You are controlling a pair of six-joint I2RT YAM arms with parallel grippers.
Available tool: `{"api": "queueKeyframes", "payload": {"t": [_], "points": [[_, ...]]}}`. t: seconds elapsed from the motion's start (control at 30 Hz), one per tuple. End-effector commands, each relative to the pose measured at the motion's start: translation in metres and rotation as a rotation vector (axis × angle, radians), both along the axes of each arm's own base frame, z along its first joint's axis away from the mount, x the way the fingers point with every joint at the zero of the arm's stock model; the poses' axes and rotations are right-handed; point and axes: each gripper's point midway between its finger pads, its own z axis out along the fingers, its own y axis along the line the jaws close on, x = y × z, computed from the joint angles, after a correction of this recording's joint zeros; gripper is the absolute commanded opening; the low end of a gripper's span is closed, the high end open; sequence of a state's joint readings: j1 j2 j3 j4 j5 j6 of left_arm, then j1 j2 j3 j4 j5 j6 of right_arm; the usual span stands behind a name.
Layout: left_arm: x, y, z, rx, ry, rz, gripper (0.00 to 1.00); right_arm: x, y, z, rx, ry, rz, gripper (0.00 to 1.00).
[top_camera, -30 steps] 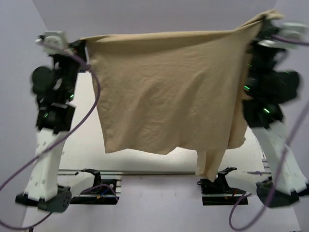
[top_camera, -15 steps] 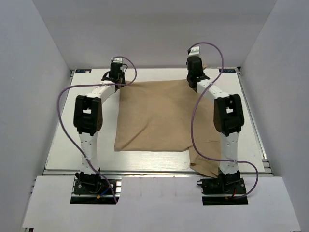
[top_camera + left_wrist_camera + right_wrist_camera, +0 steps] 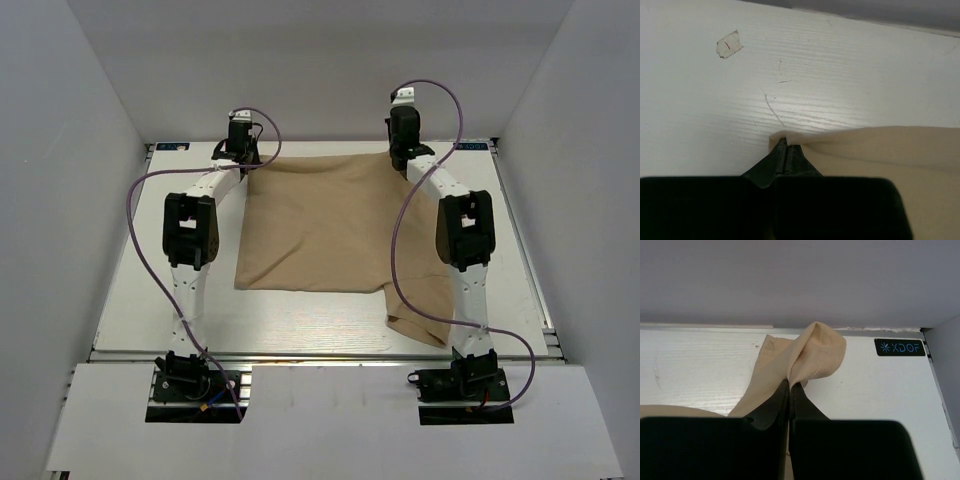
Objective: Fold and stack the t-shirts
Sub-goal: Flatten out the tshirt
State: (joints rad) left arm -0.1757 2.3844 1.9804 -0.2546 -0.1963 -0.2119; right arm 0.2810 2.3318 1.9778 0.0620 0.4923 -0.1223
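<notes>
The tan t-shirt lies spread flat across the middle of the white table, with one sleeve trailing to the near right by the right arm's base. My left gripper is shut on the shirt's far left corner, low at the table; in the left wrist view the cloth runs off to the right. My right gripper is shut on the far right corner, and in the right wrist view a bunch of hemmed fabric sticks up past the tips.
The back wall stands close behind both grippers. A black XDOF label sits at the table's far right corner. A small piece of tape is stuck on the table beyond the left gripper. Purple cables loop off both arms.
A second ago both grippers held the shirt high, hanging in front of the camera. They have since swung it down and laid it flat, then drawn it a little farther back.
</notes>
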Motion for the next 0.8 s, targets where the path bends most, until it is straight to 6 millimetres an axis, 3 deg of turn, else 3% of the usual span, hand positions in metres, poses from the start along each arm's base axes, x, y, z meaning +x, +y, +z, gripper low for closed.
{"api": "queueKeyframes", "payload": {"t": [0.0,0.03,0.07,0.1,0.13,0.17,0.2,0.23,0.27,0.3,0.37,0.4,0.47,0.5,0.53,0.57,0.6,0.63,0.67,0.7,0.73,0.77], "points": [[0.016,-0.004,0.052,-0.035,-0.121,-0.002,0.06,0.019,0.003,0.012,0.033,-0.075,0.017,0.00],[0.016,-0.004,0.045,-0.033,-0.110,-0.002,0.06,0.021,0.003,0.007,0.028,-0.072,0.017,0.00],[0.020,-0.004,0.045,-0.027,-0.120,-0.007,0.08,0.025,0.005,0.014,0.029,-0.098,0.024,0.00],[0.022,-0.004,0.053,-0.030,-0.137,-0.007,0.10,0.028,0.004,0.012,0.025,-0.102,0.032,0.00],[0.024,-0.006,0.049,-0.034,-0.133,-0.016,0.16,0.031,0.007,0.013,0.024,-0.112,0.039,0.03],[0.028,-0.010,0.050,-0.044,-0.141,-0.029,0.57,0.034,0.008,0.007,0.008,-0.107,0.051,0.13],[0.030,-0.012,0.055,-0.050,-0.152,-0.037,0.90,0.037,0.009,0.013,0.008,-0.116,0.058,0.26],[0.032,-0.014,0.057,-0.055,-0.151,-0.045,1.00,0.039,0.009,0.016,0.004,-0.115,0.055,0.45],[0.032,-0.014,0.059,-0.055,-0.151,-0.045,1.00,0.037,0.008,0.017,0.004,-0.103,0.046,0.87],[0.030,-0.013,0.059,-0.053,-0.136,-0.045,1.00,0.037,0.005,0.024,0.007,-0.109,0.030,0.90],[0.028,-0.013,0.078,-0.047,-0.160,-0.051,1.00,0.027,0.004,0.049,0.026,-0.122,0.022,0.90],[0.023,-0.012,0.095,-0.050,-0.180,-0.051,1.00,0.019,0.000,0.034,0.017,-0.081,0.012,0.90],[0.017,-0.010,0.115,-0.040,-0.205,-0.059,1.00,0.001,-0.004,0.071,0.036,-0.097,0.007,0.90],[0.010,-0.006,0.119,-0.031,-0.187,-0.047,1.00,-0.007,-0.005,0.068,0.082,-0.085,-0.010,0.90],[0.002,-0.005,0.123,-0.019,-0.173,-0.052,1.00,-0.025,-0.006,0.092,0.102,-0.085,0.000,0.90],[-0.009,-0.003,0.148,-0.022,-0.194,-0.052,1.00,-0.035,-0.006,0.082,0.133,-0.047,-0.001,0.90],[-0.025,0.000,0.135,-0.013,-0.128,-0.052,1.00,-0.053,-0.005,0.065,0.175,0.042,-0.021,0.90],[-0.035,-0.002,0.133,-0.021,-0.105,-0.070,1.00,-0.078,-0.010,0.070,0.200,0.072,-0.027,0.90],[-0.046,-0.003,0.134,-0.035,-0.093,-0.076,1.00,-0.098,-0.010,0.056,0.253,0.141,-0.055,0.90],[-0.070,-0.011,0.129,-0.051,-0.061,-0.101,1.00,-0.114,-0.011,0.044,0.290,0.192,-0.081,0.90],[-0.083,-0.027,0.126,-0.085,-0.045,-0.166,1.00,-0.152,-0.017,0.023,0.320,0.266,-0.121,0.90],[-0.094,-0.035,0.123,-0.128,-0.034,-0.202,1.00,-0.166,-0.019,0.015,0.336,0.290,-0.129,0.90]]}}
